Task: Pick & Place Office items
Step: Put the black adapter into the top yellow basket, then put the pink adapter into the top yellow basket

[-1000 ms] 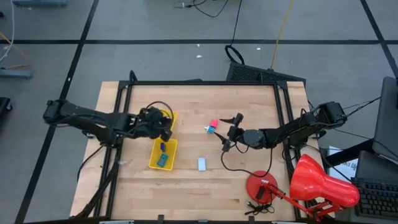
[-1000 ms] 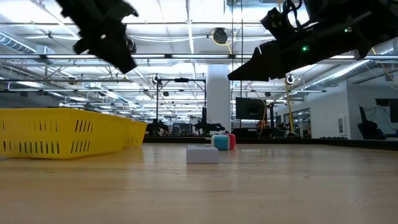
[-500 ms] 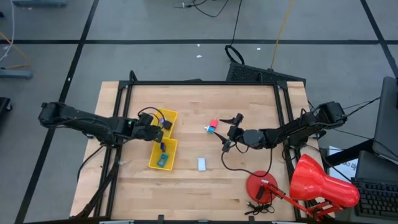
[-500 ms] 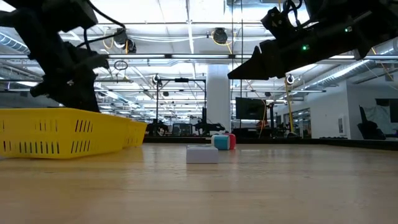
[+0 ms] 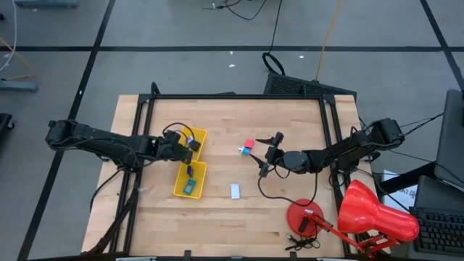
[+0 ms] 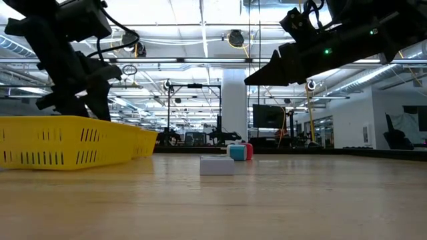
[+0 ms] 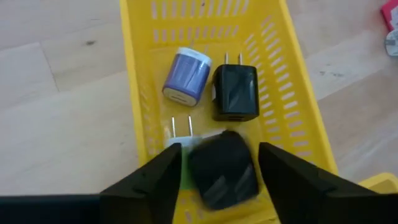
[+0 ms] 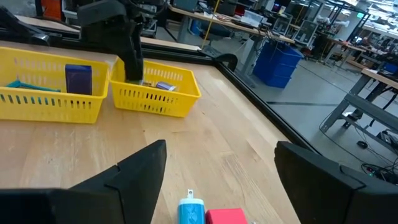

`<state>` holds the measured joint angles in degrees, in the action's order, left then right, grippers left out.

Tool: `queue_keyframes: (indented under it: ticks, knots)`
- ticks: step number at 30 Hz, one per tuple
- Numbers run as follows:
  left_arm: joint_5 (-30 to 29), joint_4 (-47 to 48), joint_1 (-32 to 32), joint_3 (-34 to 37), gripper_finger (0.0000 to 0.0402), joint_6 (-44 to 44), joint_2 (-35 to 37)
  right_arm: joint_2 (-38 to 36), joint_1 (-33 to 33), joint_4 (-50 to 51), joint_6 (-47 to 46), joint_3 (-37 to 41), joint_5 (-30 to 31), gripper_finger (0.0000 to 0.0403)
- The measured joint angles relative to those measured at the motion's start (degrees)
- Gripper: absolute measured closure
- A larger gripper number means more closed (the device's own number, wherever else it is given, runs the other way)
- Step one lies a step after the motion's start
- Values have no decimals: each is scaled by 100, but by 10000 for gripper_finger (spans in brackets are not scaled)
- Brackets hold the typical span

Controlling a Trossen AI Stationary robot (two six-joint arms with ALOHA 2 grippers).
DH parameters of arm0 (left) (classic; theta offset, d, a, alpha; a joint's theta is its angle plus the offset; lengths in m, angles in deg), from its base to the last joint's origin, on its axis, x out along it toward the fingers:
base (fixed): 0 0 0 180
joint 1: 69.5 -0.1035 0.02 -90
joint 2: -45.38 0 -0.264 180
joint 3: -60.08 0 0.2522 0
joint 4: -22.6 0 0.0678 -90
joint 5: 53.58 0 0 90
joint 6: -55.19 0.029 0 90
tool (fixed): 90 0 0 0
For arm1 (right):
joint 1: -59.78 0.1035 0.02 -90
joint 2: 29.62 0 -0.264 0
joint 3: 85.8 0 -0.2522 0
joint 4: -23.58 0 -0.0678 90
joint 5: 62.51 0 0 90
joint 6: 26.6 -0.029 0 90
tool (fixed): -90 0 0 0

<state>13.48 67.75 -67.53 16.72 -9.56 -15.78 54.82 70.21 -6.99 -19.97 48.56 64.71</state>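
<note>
The yellow tray [image 5: 190, 170] lies left of centre. My left gripper [image 7: 219, 163] is open, low over the tray's far bin [image 5: 183, 145]. A dark block [image 7: 224, 171] shows blurred between its fingers. A purple plug [image 7: 186, 76], a black plug [image 7: 236, 93] and a white-and-green piece [image 7: 180, 134] lie on the bin floor. My right gripper [image 5: 267, 158] is open, hovering just right of the pink-red piece [image 5: 249, 143] and the teal piece [image 5: 245, 151]. The blue-and-white piece [image 5: 235, 191] lies alone on the wood. My left gripper's fingers [image 7: 155, 180] stand on either side of the dark block [image 7: 214, 155], coming from above. A thin strip of the bin floor shows between one finger and the block. Whether the fingers touch it I cannot tell.
The red desk lamp [image 5: 377, 214] with its round base [image 5: 304, 216] and cable stands at the near right corner. The tray's near bin holds a green piece [image 5: 189, 187] and a blue one [image 5: 190, 172]. A black frame [image 5: 239, 96] edges the table.
My left gripper has come down from well above the tray into its far bin and shifted a little toward the table's left edge, then held there. The right arm has kept still.
</note>
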Motion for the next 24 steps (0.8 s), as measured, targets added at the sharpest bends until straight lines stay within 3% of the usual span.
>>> queue_keyframes:
  ticks: [5,12,24]
  knots:
    - [-4,-7,-11,0,168,-9,0,0,0,0,0,0,0,117]
    - [-72,-6,-11,0,194,-7,-2,0,0,1,0,0,-1,117]
    - [-931,-447,-11,0,211,323,0,0,0,1,0,0,-1,117]
